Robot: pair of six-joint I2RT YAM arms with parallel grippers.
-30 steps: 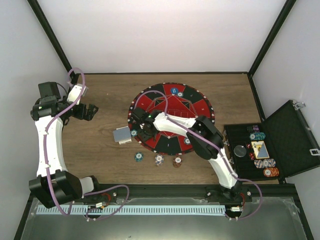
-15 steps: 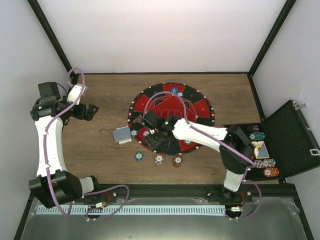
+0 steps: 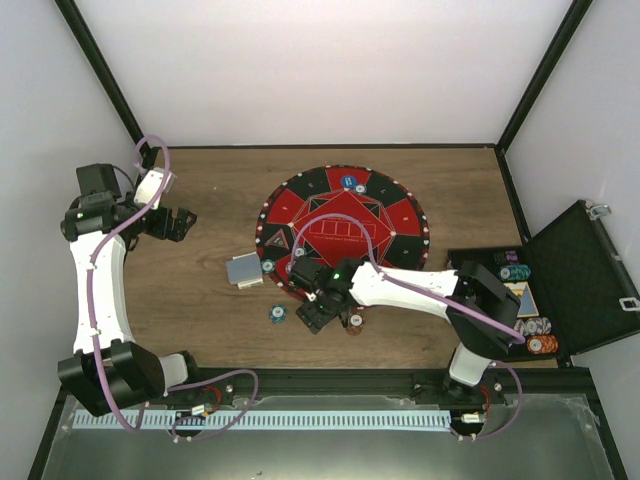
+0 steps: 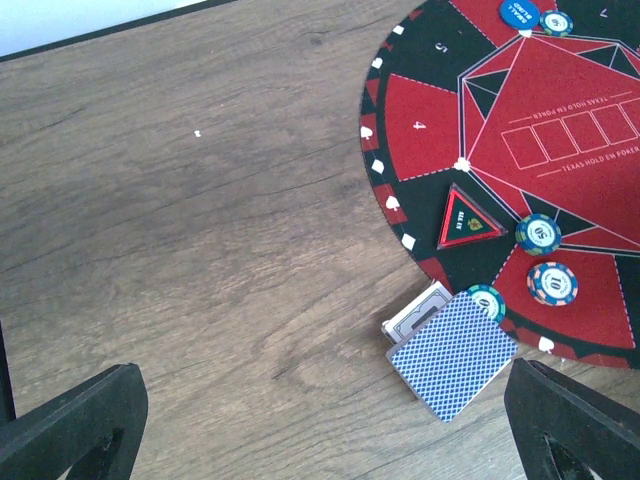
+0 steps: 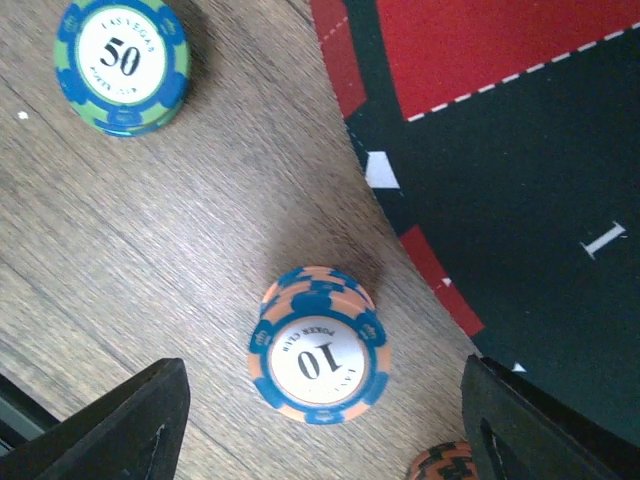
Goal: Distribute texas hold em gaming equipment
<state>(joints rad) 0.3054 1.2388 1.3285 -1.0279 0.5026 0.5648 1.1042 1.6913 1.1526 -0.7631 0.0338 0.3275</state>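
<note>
Brown wood-grain tabletop [image 3: 200, 300], walled in white and framed in black, carries the game pieces. Directly under the right wrist camera a short stack of chips marked 10 [image 5: 318, 360] sits on bare wood just off the mat's edge. Its rim is striped blue and salmon and its centre is white. The right gripper [image 5: 325, 452] hangs over it with its dark fingers [image 5: 110, 425] spread wide to either side, clear of the stack and holding nothing. Toward the top left corner of that view lies a short stack of green-and-blue chips marked 50 [image 5: 121, 62], and a maroon chip [image 5: 440, 466] peeks in at the bottom edge. From above, these pieces form a row on the wood along the mat's near rim, with the right gripper covering the middle one.

The round mat [image 3: 343, 215] is flat, with red and black wedges, white marks around its border and printed card boxes at its centre. A blue button disc [image 4: 519, 12] lies at its far side, and a blue chip [image 4: 538, 233] and a blue-and-orange chip [image 4: 553, 284] lie nearer the left rim. The right arm [image 3: 420, 285] stretches across the mat's near part and hides it from overhead.

A deck of cards [image 4: 453, 355] with a blue cross-hatched back rests on the wood at the mat's left rim, with a pale card jutting out beneath it. A teal chip [image 4: 486, 301] touches the deck's corner. The left gripper [image 4: 320, 440] hovers well to the left of the mat, fully spread and empty. At the table's right edge a black case [image 3: 580, 270] lies open with more chips [image 3: 530, 326] inside.
</note>
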